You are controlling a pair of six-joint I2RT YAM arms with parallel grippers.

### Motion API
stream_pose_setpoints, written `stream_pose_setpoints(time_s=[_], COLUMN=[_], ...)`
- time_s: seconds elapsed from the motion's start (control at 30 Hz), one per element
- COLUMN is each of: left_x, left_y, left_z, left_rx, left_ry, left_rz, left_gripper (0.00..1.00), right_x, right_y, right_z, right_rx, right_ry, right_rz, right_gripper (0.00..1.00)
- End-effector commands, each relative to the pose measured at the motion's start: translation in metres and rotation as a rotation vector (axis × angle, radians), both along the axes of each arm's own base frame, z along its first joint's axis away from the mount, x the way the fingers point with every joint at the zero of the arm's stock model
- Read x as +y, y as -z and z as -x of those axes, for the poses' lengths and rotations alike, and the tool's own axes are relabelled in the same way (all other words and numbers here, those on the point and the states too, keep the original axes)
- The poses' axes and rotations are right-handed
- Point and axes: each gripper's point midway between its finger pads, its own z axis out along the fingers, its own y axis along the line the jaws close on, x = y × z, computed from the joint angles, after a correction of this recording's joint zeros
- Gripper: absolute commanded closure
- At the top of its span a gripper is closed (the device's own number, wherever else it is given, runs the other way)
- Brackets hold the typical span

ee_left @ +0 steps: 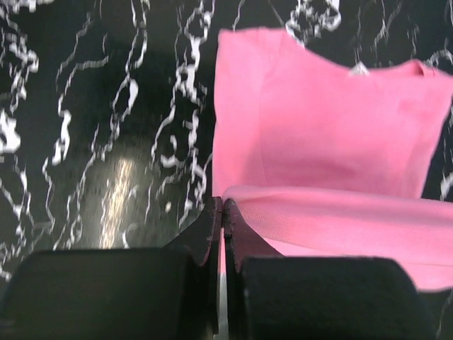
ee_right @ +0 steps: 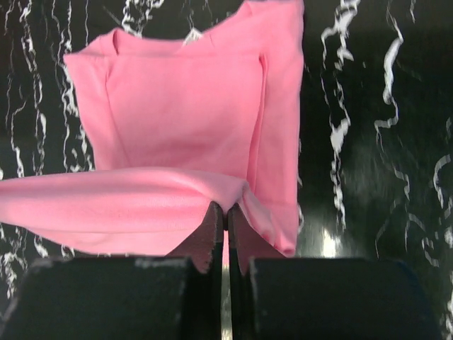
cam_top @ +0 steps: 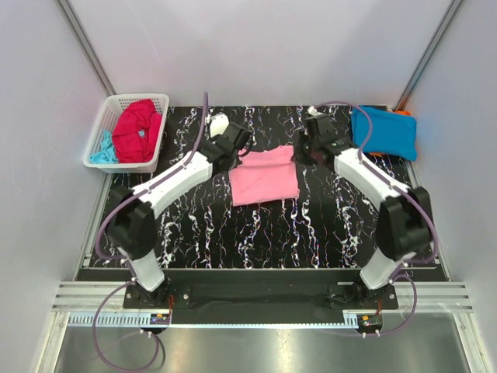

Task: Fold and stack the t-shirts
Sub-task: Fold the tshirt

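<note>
We are midway through folding the light pink t-shirt (cam_top: 264,180). Our left gripper (ee_left: 221,205) and right gripper (ee_right: 226,209) each have their fingers pressed together on a corner of one raised edge, with the thin cloth pinched between them. That edge sags softly between the two pairs of fingers. Ahead of them the rest lies flat and smooth on the glossy black marbled table (cam_top: 194,225), one side already folded inward and the neckline farthest from the fingertips. Next, we judge, both grippers must carry the edge forward evenly and lay it toward the neckline without wrinkling it. The folded bright blue t-shirt (cam_top: 384,132) lies well apart, to the outer side of the right fingers.
</note>
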Motion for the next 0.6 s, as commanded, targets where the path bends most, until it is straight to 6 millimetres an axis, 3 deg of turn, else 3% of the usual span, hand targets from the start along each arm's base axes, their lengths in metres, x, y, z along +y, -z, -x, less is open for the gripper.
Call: stream_pose_setpoints(time_s=[0.0, 0.07, 0.1, 0.13, 0.17, 0.2, 0.23, 0.27, 0.3, 0.33, 0.37, 0.4, 0.43, 0.47, 0.5, 0.53, 0.57], left_x=[0.018, 0.022, 0.021, 0.024, 0.022, 0.025, 0.025, 0.026, 0.024, 0.026, 0.024, 0.028, 0.027, 0.025, 0.028, 0.029, 0.029], left_y=[-0.011, -0.004, -0.008, 0.01, 0.005, 0.011, 0.035, 0.041, 0.042, 0.065, 0.065, 0.071, 0.075, 0.084, 0.086, 0.088, 0.087], left_z=[-0.048, -0.064, -0.074, -0.084, -0.096, -0.104, -0.111, -0.117, -0.129, -0.136, -0.148, -0.155, -0.162, -0.172, -0.178, -0.184, -0.192], left_rx=[-0.05, -0.037, -0.051, -0.02, -0.036, -0.025, 0.014, 0.022, 0.015, 0.053, 0.04, 0.047, 0.046, 0.047, 0.046, 0.042, 0.028], left_ry=[-0.048, -0.061, -0.068, -0.075, -0.078, -0.081, -0.079, -0.079, -0.08, -0.078, -0.075, -0.082, -0.079, -0.069, -0.072, -0.075, -0.077], left_rz=[-0.073, -0.072, -0.063, -0.078, -0.07, -0.063, -0.08, -0.084, -0.079, -0.084, -0.071, -0.065, -0.054, -0.048, -0.039, -0.034, -0.027], left_gripper=[1.0, 1.0, 1.0, 1.0, 1.0, 1.0, 1.0, 1.0, 1.0, 1.0, 1.0, 1.0, 1.0, 1.0, 1.0, 1.0, 1.0], right_x=[0.002, 0.009, 0.005, 0.006, 0.008, 0.005, 0.009, 0.008, 0.008, 0.008, 0.009, 0.009, 0.009, 0.009, 0.008, 0.007, 0.007], right_y=[-0.014, -0.018, 0.002, 0.007, 0.002, 0.024, 0.018, 0.024, 0.045, 0.037, 0.042, 0.061, 0.053, 0.068, 0.071, 0.062, 0.076], right_z=[-0.058, -0.079, -0.09, -0.098, -0.111, -0.12, -0.133, -0.14, -0.146, -0.159, -0.165, -0.17, -0.182, -0.187, -0.191, -0.201, -0.204], right_rx=[-0.116, -0.143, -0.108, -0.105, -0.128, -0.094, -0.115, -0.112, -0.084, -0.111, -0.11, -0.084, -0.11, -0.087, -0.082, -0.105, -0.08], right_ry=[-0.007, -0.03, -0.02, -0.028, -0.033, -0.032, -0.045, -0.045, -0.042, -0.046, -0.046, -0.05, -0.043, -0.032, -0.029, -0.02, -0.015], right_rz=[0.007, -0.027, -0.025, -0.036, -0.045, -0.038, -0.054, -0.051, -0.043, -0.055, -0.055, -0.053, -0.064, -0.069, -0.08, -0.093, -0.098], right_gripper=[1.0, 1.0, 1.0, 1.0, 1.0, 1.0, 1.0, 1.0, 1.0, 1.0, 1.0, 1.0, 1.0, 1.0, 1.0, 1.0, 1.0])
